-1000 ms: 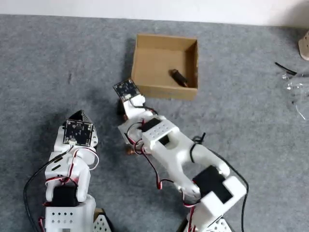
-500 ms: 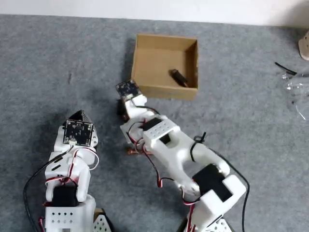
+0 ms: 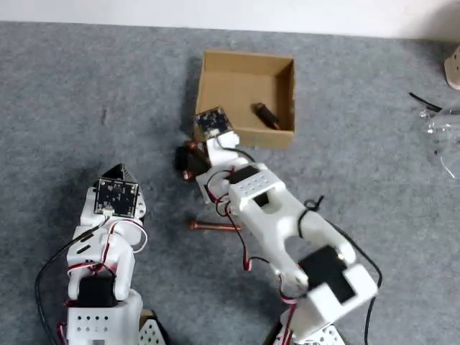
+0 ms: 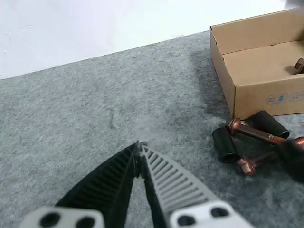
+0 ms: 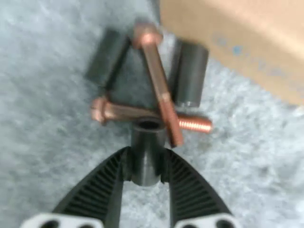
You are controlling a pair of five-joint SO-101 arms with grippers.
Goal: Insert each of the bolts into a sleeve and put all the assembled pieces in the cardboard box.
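Observation:
The cardboard box (image 3: 244,97) stands at the back of the carpet with one assembled piece (image 3: 266,113) lying inside. In front of its near left corner lies a small heap: two black sleeves (image 5: 107,57) (image 5: 190,73) and two crossed copper bolts (image 5: 156,80) (image 5: 118,113). My right gripper (image 5: 146,166) hovers over this heap, shut on a third black sleeve (image 5: 147,152) held upright. The same heap appears in the left wrist view as sleeves (image 4: 224,144) and two bolts (image 4: 249,132). Another bolt (image 3: 214,226) lies alone on the carpet beside the right arm. My left gripper (image 4: 138,152) is shut on nothing, well left of the heap.
Grey carpet covers the table, with open room left of the box (image 4: 256,71) and around the left arm (image 3: 115,198). Clear plastic and a black wire (image 3: 435,118) lie at the far right edge. A white wall borders the back.
The right arm has swung right and toward the box, with the sleeve in its gripper. The lone bolt on the carpet, earlier mostly under the arm, now lies in plain sight. The left arm stayed still.

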